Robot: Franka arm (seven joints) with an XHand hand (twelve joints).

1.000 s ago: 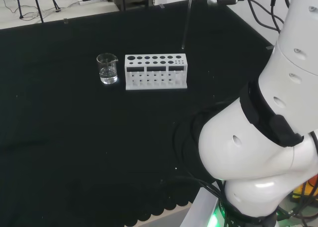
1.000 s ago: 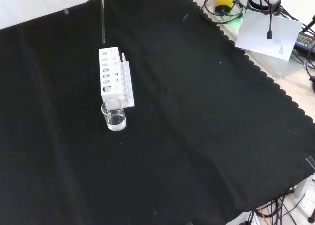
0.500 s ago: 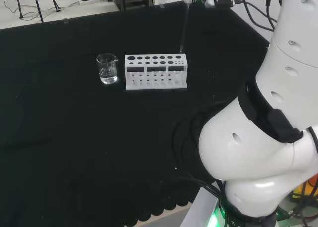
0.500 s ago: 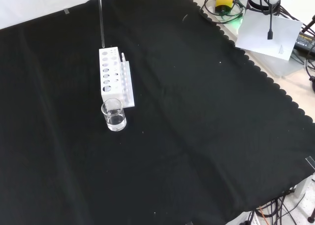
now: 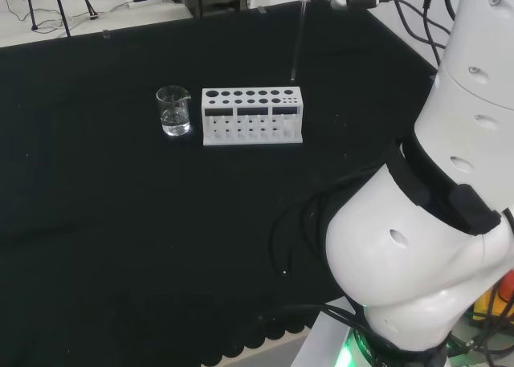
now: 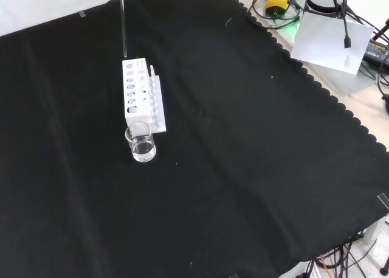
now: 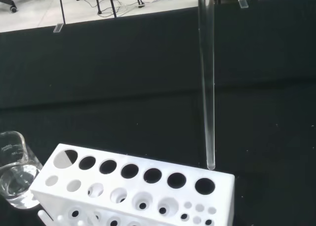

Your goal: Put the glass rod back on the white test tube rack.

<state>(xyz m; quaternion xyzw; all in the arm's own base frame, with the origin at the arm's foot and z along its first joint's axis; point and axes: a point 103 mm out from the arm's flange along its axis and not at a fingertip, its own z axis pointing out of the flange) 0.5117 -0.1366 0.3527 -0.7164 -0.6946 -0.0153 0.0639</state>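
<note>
Glass rod (image 7: 206, 77) upright, tip seemingly just above white rack (image 7: 133, 186)

I'm looking at my arm (image 5: 418, 254) in the head view — big rounded glossy white links, each dotted with small dark screw holes. A black band is wrapping the joint between two links, black cables are trailing beside the upper link and under the lowest one, and a green light is glowing at the base — part of my gripper is showing at the top edge.
</note>
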